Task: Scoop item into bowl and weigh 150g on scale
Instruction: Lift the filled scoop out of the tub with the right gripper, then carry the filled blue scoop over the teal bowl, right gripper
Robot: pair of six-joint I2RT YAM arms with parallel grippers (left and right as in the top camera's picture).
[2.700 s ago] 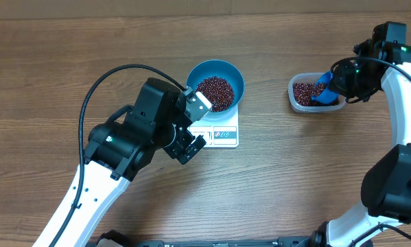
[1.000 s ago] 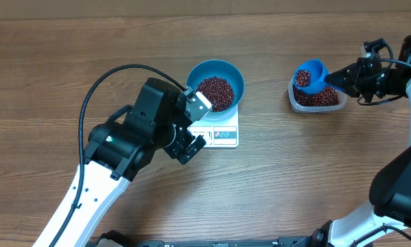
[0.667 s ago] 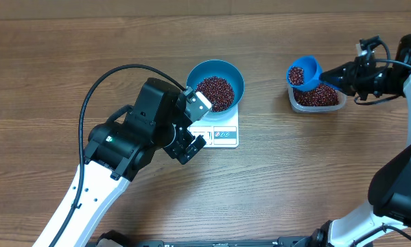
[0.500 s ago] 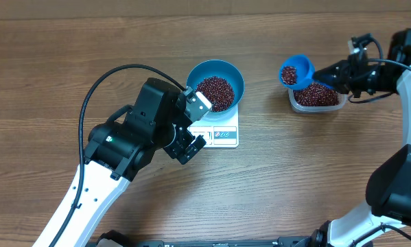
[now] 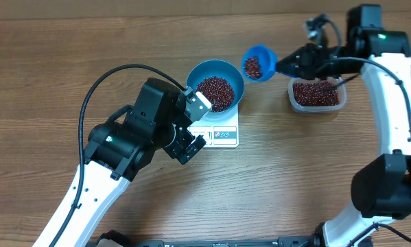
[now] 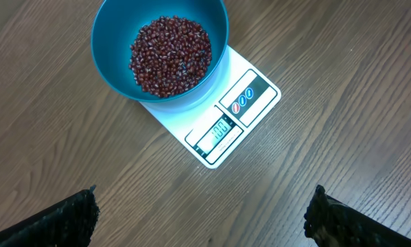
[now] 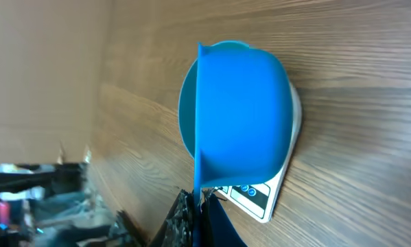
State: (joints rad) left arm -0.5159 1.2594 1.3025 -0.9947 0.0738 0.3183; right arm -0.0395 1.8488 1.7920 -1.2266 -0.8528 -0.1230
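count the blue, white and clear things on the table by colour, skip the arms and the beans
blue: 2, the bowl and the scoop
white: 1, the scale
clear: 1, the plastic tub
total: 4

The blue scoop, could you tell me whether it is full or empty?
Partly full: dark beans lie in the scoop, seen from overhead.

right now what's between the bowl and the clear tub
The scoop with beans, held by the right gripper, hangs there over bare table; overhead view shows it.
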